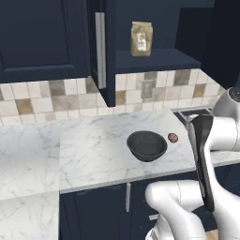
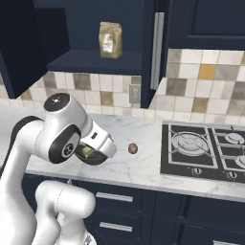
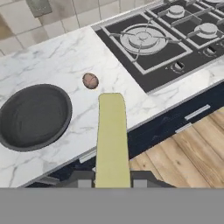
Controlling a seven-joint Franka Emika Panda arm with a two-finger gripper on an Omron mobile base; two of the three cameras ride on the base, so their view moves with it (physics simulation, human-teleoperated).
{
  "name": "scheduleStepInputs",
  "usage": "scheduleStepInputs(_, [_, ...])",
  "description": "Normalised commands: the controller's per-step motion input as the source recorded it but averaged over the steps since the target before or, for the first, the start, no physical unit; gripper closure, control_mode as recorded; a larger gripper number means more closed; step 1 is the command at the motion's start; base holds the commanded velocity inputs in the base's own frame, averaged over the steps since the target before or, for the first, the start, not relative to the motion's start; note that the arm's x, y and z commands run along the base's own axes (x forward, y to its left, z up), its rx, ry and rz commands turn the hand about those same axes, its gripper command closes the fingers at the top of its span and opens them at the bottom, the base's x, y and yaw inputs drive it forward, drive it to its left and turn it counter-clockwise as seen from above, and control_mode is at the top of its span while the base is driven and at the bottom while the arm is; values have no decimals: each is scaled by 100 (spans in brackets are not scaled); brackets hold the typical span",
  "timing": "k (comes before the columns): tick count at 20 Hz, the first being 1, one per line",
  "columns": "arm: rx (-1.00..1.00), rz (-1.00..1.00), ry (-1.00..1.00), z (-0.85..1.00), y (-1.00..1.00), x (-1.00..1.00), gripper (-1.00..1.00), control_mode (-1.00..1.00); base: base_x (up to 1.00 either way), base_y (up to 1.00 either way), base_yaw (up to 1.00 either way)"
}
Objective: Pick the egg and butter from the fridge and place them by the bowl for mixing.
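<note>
1. Butter (image 3: pixel 112 140) sits pinched in my gripper (image 3: pixel 112 181), the yellow-olive stick jutting forward between the two dark tips, above the counter's front edge.
2. I see the bowl (image 1: pixel 146 145) on the marble counter (image 1: pixel 93 150), dark and upright.
3. Just beside the bowl lies the egg (image 1: pixel 173 137), a small brownish ball, apart from the rim.
4. The stove (image 2: pixel 206 150) is further along the counter, and a paper bag (image 2: pixel 110 39) stands on the open shelf above.

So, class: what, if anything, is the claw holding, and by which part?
The claw holds the butter, gripped at its near end between the two fingertips; the rest sticks out toward the counter edge.
</note>
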Motion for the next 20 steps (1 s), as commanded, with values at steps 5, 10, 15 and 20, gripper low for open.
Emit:
scheduleStepInputs(5, [10, -15, 3, -60, -13, 12, 100, -100, 0, 0, 0])
scheduleStepInputs(10, [-2, -4, 0, -35, 4, 53, 100, -100, 0, 0, 0])
scheduleStepInputs(15, [-1, 0, 1, -49, 0, 62, 100, -100, 0, 0, 0])
scheduleStepInputs(20, [1, -5, 2, -59, 0, 36, 100, -100, 0, 0, 0])
